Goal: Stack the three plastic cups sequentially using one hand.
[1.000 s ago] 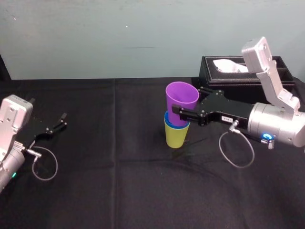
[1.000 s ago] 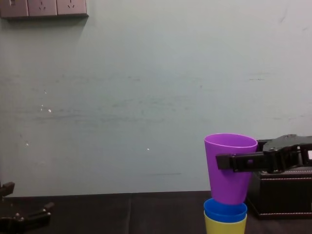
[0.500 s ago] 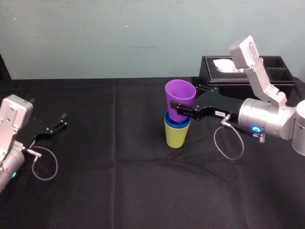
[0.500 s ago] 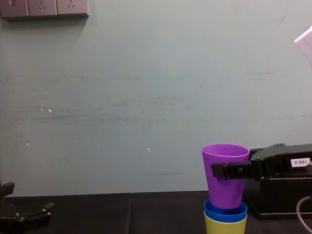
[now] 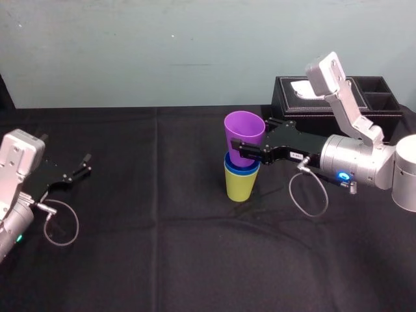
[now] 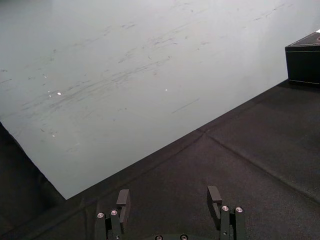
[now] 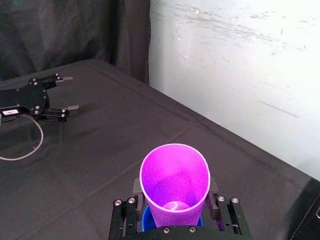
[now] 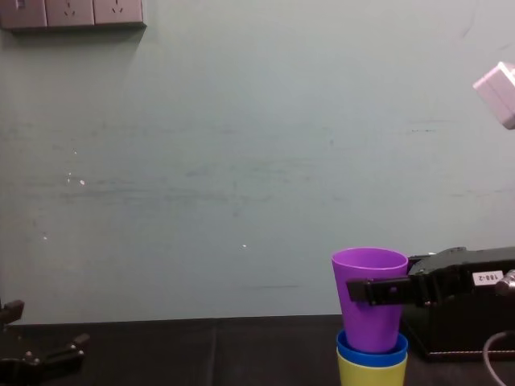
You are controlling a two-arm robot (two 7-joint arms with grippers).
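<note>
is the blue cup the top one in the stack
No, the purple cup tops it, with the blue cup beneath, nested in the yellow-green cup.

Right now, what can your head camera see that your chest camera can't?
Head view gives the whole lime cup down to its base, and the white tissue in the black tissue box. Chest view gives the wall sockets and a side look at the purple cup sitting in the blue cup. Both have the stack, the right end effector shut on the purple cup, and the parked left end effector, open.
</note>
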